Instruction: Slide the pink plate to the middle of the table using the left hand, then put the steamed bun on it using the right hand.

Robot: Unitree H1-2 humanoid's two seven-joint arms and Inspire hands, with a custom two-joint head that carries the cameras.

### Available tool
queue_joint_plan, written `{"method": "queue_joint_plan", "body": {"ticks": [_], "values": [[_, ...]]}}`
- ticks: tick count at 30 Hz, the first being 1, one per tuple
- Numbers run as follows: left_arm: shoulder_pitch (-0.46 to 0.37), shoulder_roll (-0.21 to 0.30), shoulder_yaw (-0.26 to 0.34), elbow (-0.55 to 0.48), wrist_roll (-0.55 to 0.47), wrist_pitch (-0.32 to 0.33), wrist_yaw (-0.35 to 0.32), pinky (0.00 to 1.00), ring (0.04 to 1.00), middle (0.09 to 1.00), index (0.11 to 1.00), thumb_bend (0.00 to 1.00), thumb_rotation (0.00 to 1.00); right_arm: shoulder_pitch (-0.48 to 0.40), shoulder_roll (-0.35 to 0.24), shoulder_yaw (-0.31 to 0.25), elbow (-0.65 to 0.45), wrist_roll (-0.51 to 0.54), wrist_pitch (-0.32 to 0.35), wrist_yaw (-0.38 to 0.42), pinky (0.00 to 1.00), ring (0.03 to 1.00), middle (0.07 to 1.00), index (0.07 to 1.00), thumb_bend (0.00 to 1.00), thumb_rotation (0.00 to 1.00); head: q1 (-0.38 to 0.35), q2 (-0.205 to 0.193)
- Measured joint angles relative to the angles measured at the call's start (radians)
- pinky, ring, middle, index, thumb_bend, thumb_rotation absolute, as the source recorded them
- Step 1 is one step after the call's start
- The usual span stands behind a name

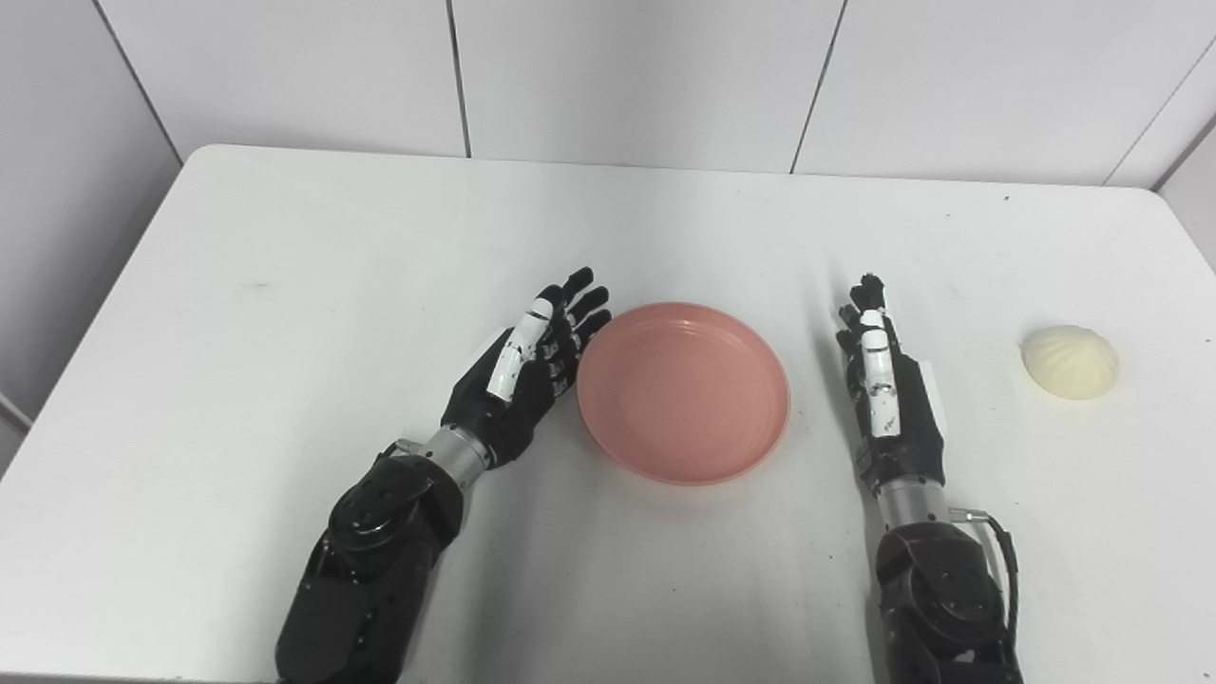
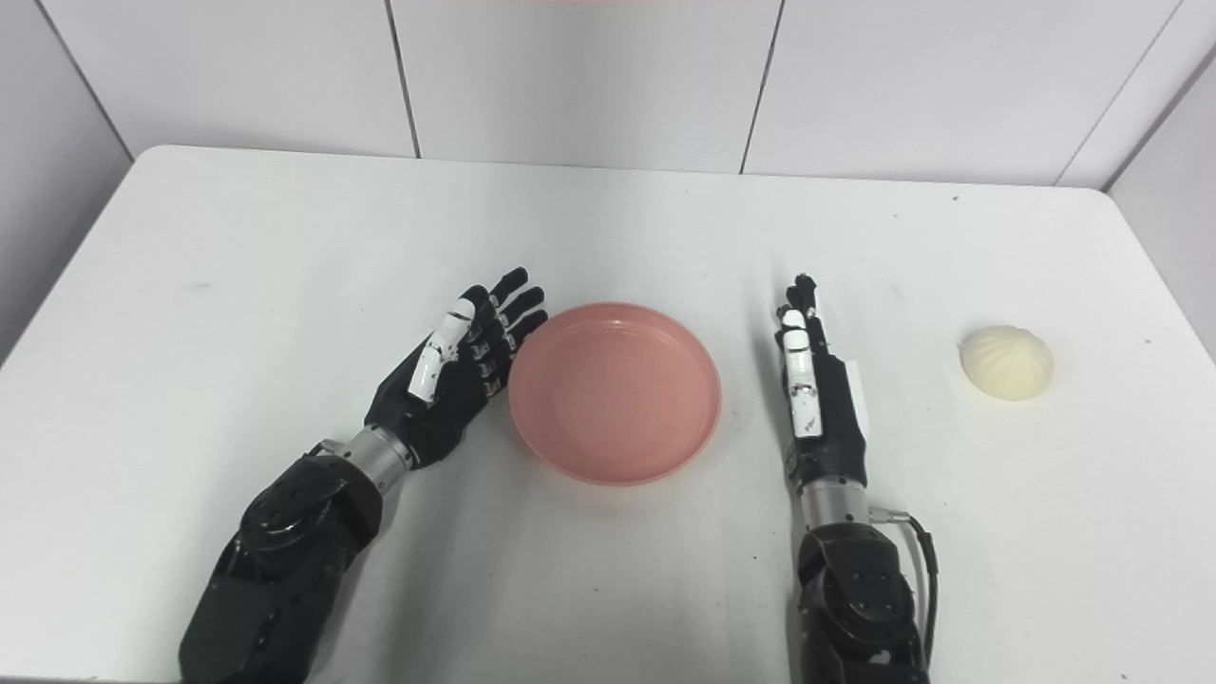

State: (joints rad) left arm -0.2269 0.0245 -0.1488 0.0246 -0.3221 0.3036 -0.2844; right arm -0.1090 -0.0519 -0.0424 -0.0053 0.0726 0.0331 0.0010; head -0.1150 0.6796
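1. Left eye view puts my left hand (image 1: 527, 375) on the near-left part of the white tabletop (image 1: 285, 285), fingers spread and holding nothing, its fingertips just beside the left rim of the pink plate (image 1: 683, 391); I cannot tell whether they touch it.
2. Next, the pink plate lies flat and empty near the middle of the tabletop, so I judge the sliding step done or nearly so.
3. To the plate's right, my right hand (image 1: 883, 385) is stretched out flat, empty, clear of the rim.
4. Farthest right, the steamed bun (image 1: 1070, 361) rests on the tabletop, well apart from the plate and untouched. Fetching and placing it is what is left.
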Motion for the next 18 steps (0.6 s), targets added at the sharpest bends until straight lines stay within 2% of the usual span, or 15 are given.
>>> {"method": "queue_joint_plan", "body": {"ticks": [5, 10, 11, 14, 15, 18], "values": [[0.0, -0.003, 0.006, 0.007, 0.0, -0.003, -0.004, 1.0, 1.0, 1.0, 1.0, 0.4, 1.0, -0.001, 0.003, -0.001, 0.0, -0.009, 0.0, -0.006, 1.0, 0.998, 1.0, 1.0, 0.17, 1.0, -0.032, -0.003], [0.0, -0.014, 0.019, 0.017, 0.001, -0.014, -0.002, 1.0, 0.996, 0.997, 1.0, 0.37, 1.0, -0.001, -0.003, 0.011, -0.007, -0.08, -0.007, -0.029, 0.99, 0.978, 0.985, 1.0, 0.25, 1.0, -0.044, -0.005], [0.0, -0.019, 0.021, 0.017, 0.004, -0.014, 0.002, 1.0, 0.993, 0.996, 1.0, 0.37, 1.0, -0.001, -0.005, 0.011, -0.009, -0.09, -0.01, -0.033, 0.99, 0.974, 0.982, 1.0, 0.26, 1.0, -0.076, -0.009], [0.0, -0.03, 0.028, 0.021, 0.022, -0.023, 0.016, 1.0, 0.997, 1.0, 1.0, 0.37, 1.0, -0.002, -0.007, 0.01, -0.017, -0.12, -0.011, -0.042, 1.0, 0.967, 0.977, 1.0, 0.4, 1.0, -0.11, -0.012], [0.0, -0.033, 0.03, 0.024, 0.023, -0.028, 0.019, 1.0, 0.998, 1.0, 1.0, 0.36, 1.0, -0.002, -0.011, 0.01, -0.019, -0.128, -0.011, -0.042, 1.0, 0.966, 0.977, 1.0, 0.41, 1.0, -0.11, -0.012], [0.001, -0.034, 0.037, 0.025, 0.024, -0.031, 0.019, 1.0, 1.0, 1.0, 1.0, 0.36, 1.0, -0.012, -0.034, 0.005, -0.018, -0.156, -0.013, -0.042, 0.96, 0.932, 0.961, 0.993, 0.52, 0.98, -0.15, -0.02]]}}
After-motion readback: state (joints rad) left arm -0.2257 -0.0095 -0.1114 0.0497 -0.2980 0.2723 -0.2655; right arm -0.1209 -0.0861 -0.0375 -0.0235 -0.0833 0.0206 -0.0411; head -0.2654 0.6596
